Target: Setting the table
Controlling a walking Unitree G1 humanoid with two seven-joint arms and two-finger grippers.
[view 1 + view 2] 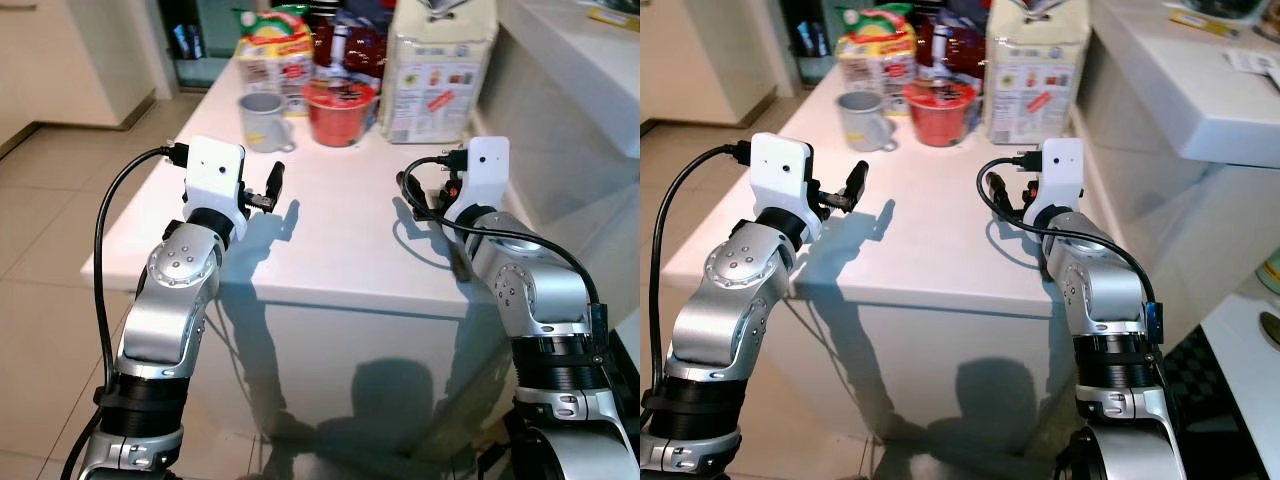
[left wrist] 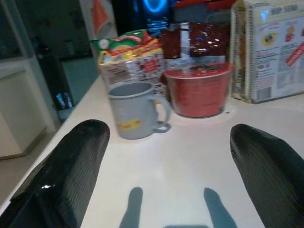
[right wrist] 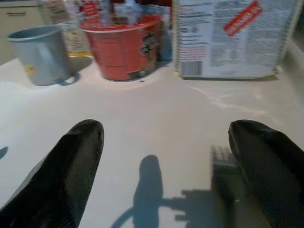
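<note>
Table: we see a white, smooth, faintly glossy rectangular table top [image 1: 340, 250] with a straight front edge, standing on pale floor tiles [image 1: 40, 200]; both arms reach over its near half.
Left gripper: the left gripper [image 2: 168, 166] hovers well above the table surface near the left front part, its two ribbed black fingers [image 2: 71, 166] set wide apart with bare table between them; a white boxy camera housing sits on its wrist.
Right gripper: the right gripper [image 3: 166, 161] hovers low over the right front part of the table, its rounded matte black fingers [image 3: 66, 166] likewise spread apart, holding nothing.
Mug: a grey cylindrical mug [image 1: 263, 120] with a loop handle and a small yellow mark stands upright at the far end of the table, well apart from both grippers.
Noodle cup: we note a red, tapered instant-noodle cup [image 1: 338, 110] with a printed foil lid just beside the mug, on its right.
Snack bag: a crinkled yellow, green and red printed bag [image 1: 272, 45] stands behind the mug.
Dark packet: a glossy dark red packet [image 2: 202, 40] rises behind the noodle cup.
Large sack: a tall, white, blocky paper sack [image 1: 435, 65] with small print and a slanted red label stands to the right of the cup.
Counter: a white counter [image 1: 1180, 90] runs along the table's right side.
</note>
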